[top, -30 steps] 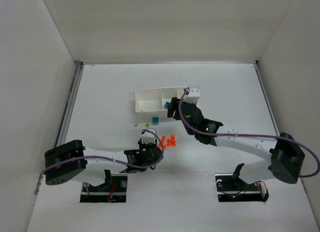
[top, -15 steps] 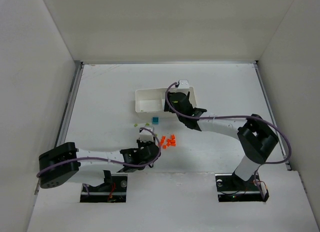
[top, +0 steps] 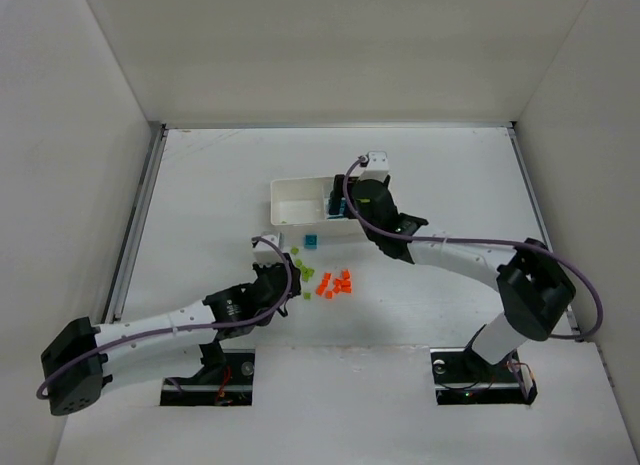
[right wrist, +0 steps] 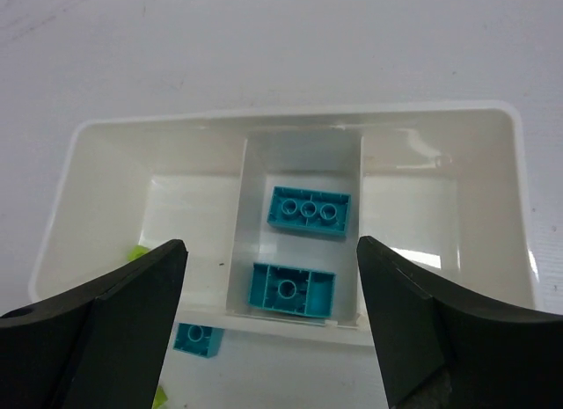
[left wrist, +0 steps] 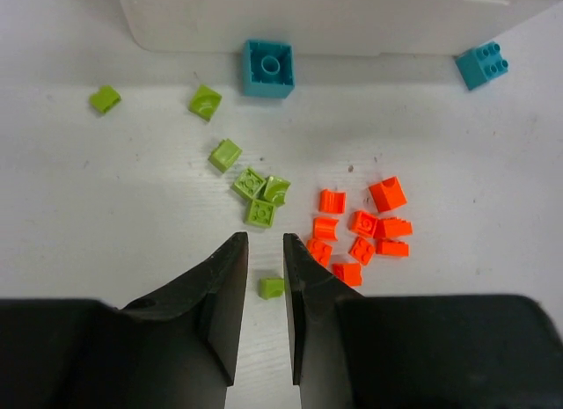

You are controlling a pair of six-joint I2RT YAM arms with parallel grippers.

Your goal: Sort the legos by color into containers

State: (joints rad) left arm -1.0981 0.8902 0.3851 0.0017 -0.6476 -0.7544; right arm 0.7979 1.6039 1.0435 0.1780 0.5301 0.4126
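1. Top: orange legos (top: 335, 283) and lime legos (top: 298, 261) lie loose on the table (top: 450, 185) near the tray (top: 290, 197).
2. Left wrist: left hand (left wrist: 265, 242) nearly shut, lime brick (left wrist: 272, 287) on the table below the gap; not gripped.
3. Right wrist: right hand (right wrist: 271, 244) wide open over tray; two teal bricks (right wrist: 308, 211) in middle compartment (right wrist: 303, 154). Most sorting looks undone.

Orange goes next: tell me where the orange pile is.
Left wrist view: the orange pile lies right of the green cluster, just ahead of the left tool, short of the tray.

White arm links (top: 150, 330), black joints (top: 75, 377), purple cables (top: 470, 273), black gripper fingers (left wrist: 220, 290).
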